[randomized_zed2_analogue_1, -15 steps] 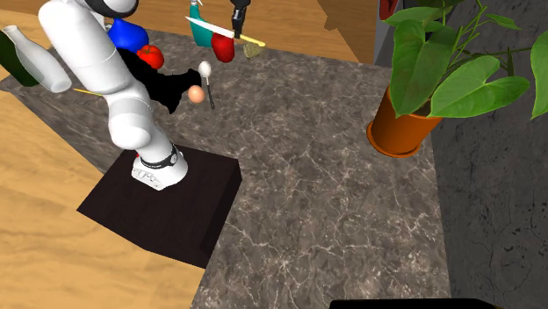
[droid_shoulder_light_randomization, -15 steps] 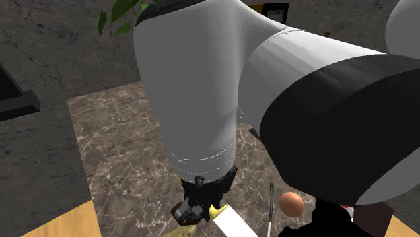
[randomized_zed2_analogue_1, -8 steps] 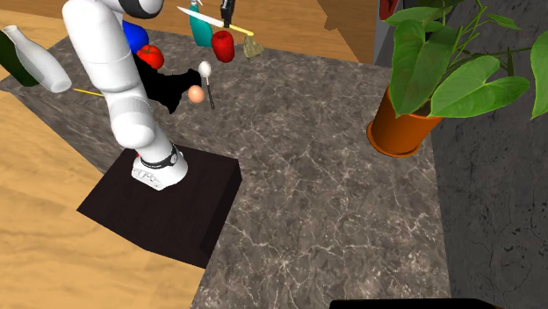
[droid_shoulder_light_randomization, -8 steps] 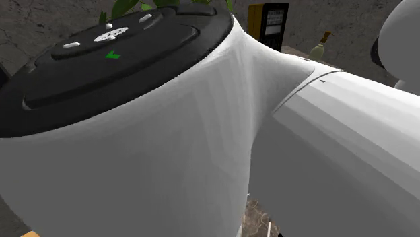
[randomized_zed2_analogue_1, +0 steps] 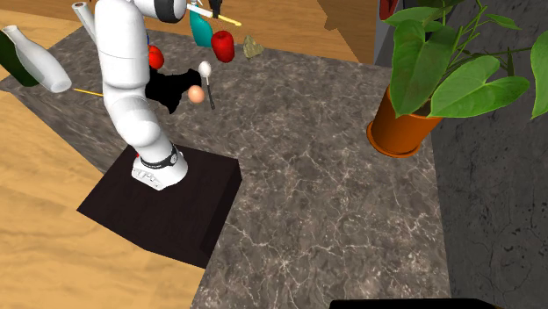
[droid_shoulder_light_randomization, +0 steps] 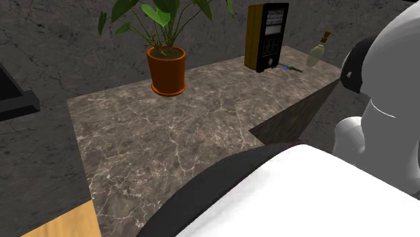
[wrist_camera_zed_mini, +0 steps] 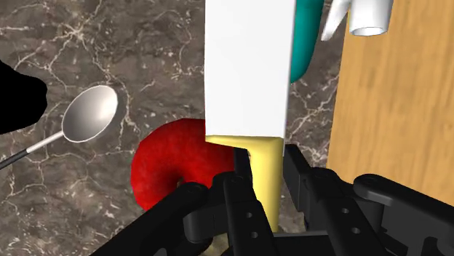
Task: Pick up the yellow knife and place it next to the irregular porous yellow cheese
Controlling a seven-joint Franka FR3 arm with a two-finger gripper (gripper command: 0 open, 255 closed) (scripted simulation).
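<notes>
Knife [wrist_camera_zed_mini: 249,87], white blade and yellow handle, sits clamped in our gripper [wrist_camera_zed_mini: 268,174] near the second exterior view's top edge, cheese [randomized_zed2_analogue_1: 252,47] just below and right.

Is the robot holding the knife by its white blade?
No, the fingers clasp the knife by its yellow handle; the white blade sticks out past them.
</notes>
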